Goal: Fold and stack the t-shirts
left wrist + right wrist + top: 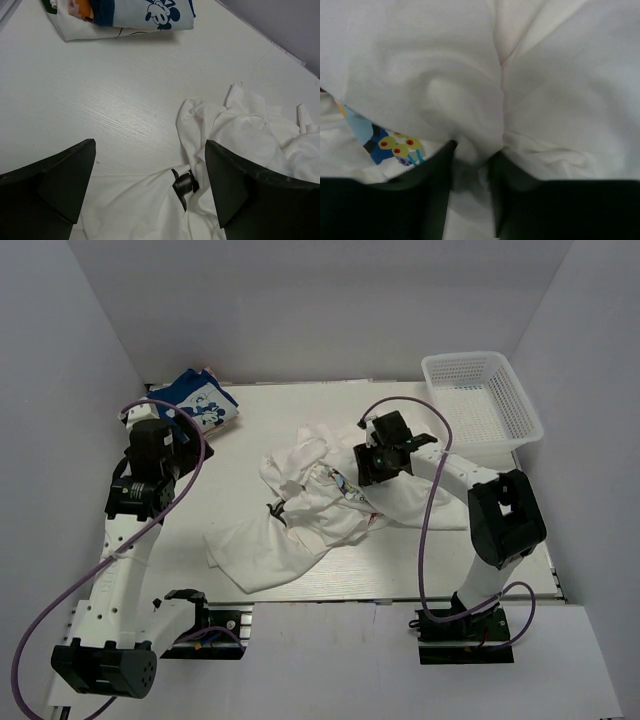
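Note:
A crumpled heap of white t-shirts (310, 510) lies mid-table. One shows a small colourful print (347, 486), also seen in the right wrist view (390, 142). My right gripper (376, 462) is down on the heap's right side, half open and closing on a bunched fold of white t-shirt (470, 125) between its fingers (437, 185). The folded blue t-shirt (200, 405) with a white cartoon graphic lies at the back left, on top of other folded cloth (90, 27). My left gripper (160, 445) hovers near it, wide open and empty (150, 190) above the table and the heap's left edge (235, 125).
A white plastic mesh basket (482, 398) stands at the back right corner. A small black object (184, 184) pokes out between the white shirts, also visible in the top view (275, 508). White walls close in the table on the left, back and right.

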You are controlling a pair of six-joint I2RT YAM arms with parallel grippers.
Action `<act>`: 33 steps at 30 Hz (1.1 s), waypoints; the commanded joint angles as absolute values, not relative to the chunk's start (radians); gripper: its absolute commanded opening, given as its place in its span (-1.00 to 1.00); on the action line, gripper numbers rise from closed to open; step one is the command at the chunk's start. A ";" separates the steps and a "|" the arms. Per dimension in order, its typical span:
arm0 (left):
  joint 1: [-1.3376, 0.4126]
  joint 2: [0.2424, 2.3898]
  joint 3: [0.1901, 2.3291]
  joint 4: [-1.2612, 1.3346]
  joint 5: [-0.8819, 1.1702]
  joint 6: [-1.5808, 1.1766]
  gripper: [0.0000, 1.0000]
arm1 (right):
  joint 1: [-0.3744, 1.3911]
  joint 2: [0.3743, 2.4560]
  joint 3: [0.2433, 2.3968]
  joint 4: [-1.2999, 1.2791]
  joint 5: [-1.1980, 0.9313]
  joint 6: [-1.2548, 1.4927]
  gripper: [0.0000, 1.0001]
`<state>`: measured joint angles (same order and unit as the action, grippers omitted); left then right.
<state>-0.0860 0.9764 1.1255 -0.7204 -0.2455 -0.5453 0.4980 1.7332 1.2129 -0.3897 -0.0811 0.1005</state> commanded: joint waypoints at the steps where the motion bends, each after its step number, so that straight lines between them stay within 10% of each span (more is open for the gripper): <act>1: -0.081 0.948 1.141 -0.723 -0.267 -0.532 1.00 | 0.503 1.744 1.247 -0.383 -0.117 0.095 -0.37; 3: -0.081 0.948 1.141 -0.723 -0.278 -0.532 1.00 | 0.500 1.726 1.293 -0.418 -0.054 0.106 -1.00; 21: -0.081 0.979 1.173 -0.732 -0.247 -0.514 1.00 | 0.354 1.643 2.179 -0.135 0.586 -0.123 -1.00; 33: -0.081 1.008 1.201 -0.759 -0.227 -0.505 1.00 | 0.089 1.836 2.241 0.144 0.640 -0.217 -1.00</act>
<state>-0.0860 1.0100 1.1610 -0.7444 -0.2440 -0.5144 0.1539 1.8042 2.2272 0.0109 0.6224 -0.2100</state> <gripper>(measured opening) 0.994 0.036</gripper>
